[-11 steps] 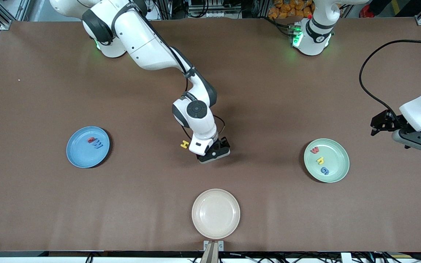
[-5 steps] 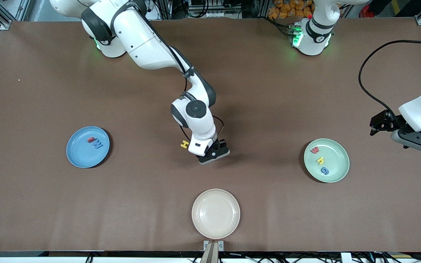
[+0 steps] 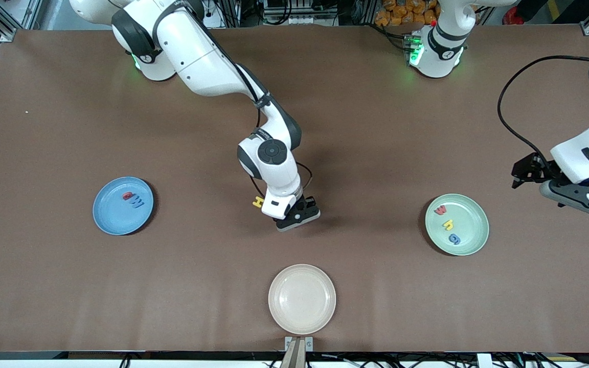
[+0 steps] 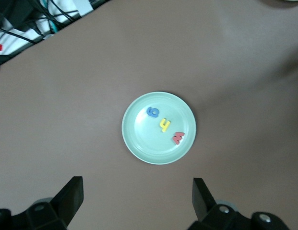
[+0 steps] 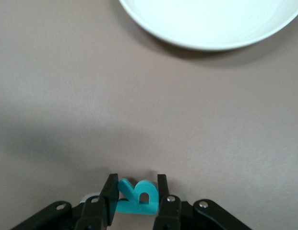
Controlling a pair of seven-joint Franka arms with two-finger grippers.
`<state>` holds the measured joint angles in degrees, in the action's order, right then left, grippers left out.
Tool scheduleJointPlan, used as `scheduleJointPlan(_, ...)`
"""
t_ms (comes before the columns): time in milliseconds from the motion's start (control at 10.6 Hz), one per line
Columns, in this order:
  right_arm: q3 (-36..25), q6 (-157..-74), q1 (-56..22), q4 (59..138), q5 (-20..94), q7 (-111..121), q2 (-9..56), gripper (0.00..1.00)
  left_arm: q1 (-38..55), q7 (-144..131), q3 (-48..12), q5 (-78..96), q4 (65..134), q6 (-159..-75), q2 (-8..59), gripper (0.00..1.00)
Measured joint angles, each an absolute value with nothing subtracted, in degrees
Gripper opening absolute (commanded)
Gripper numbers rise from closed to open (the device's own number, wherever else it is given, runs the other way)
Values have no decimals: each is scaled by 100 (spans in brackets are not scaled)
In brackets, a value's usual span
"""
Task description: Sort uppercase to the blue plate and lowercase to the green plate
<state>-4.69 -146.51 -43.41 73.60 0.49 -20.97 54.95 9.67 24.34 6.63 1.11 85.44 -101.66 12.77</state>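
- Right gripper [image 5: 136, 199] is seen low over the middle of the surface [image 3: 376, 153]; fingers [image 5: 109, 194] are closed on the teal R [image 5: 137, 196], which is pinched upright between them.
- In the front view the R is hidden under the right wrist; only the gripper body [image 3: 298, 215] is visible there.
- Whether the R is touching the surface or just clear of it cannot be told.
- Yellow H [image 3: 258, 202] lies on the surface beside the right gripper, partly covered by the wrist.
- Blue plate [image 3: 123, 205] sits toward the right arm's end; a red letter [image 3: 128, 195] and a blue letter [image 3: 137, 202] are on it, too small to be read with certainty.
- Green plate [image 3: 457, 224] sits toward the left arm's end, holding red w [image 3: 441, 209], yellow h [image 3: 448, 224] and blue g [image 3: 454, 238].
- Cream plate [image 3: 302, 299] lies nearest the front camera; it is cut off at the edge of the right wrist view.
- Left gripper [image 4: 139, 201] waits in the air near the green plate, fingers [image 4: 72, 194] spread wide, nothing held; it is partly cut off at the front view's edge.
- A blue m is not made out in any view.
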Motion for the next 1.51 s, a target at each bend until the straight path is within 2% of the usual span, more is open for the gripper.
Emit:
scheduleJointPlan(188,-497,-14320,-4202,7479,50,-2096,5140,0,1031,2022,650,533,8637,-10059,1279,100)
scheduleJointPlan(376,-513,-13621,-3947,7529,49,-2092,4700,0,1141,1402,461,628,8744,-10052,1280,100)
scheduleJointPlan(659,-536,-12821,-3362,8078,48,-1991,3980,0,1230,-2,-236,630,8865,-10049,1279,100)
scheduleJointPlan(941,-556,-12737,-2582,9000,46,-1435,3346,0,1334,-1226,-920,630,9186,-10134,1272,100)
scheduleJointPlan(1223,-562,-12237,-1859,9842,44,-420,2654,0,1352,-2609,-1836,328,9814,-10765,1245,100)
scheduleJointPlan(1505,-560,-11625,-1042,10080,43,911,2394,0,1379,-3910,-2696,1,10659,-11786,1244,100)
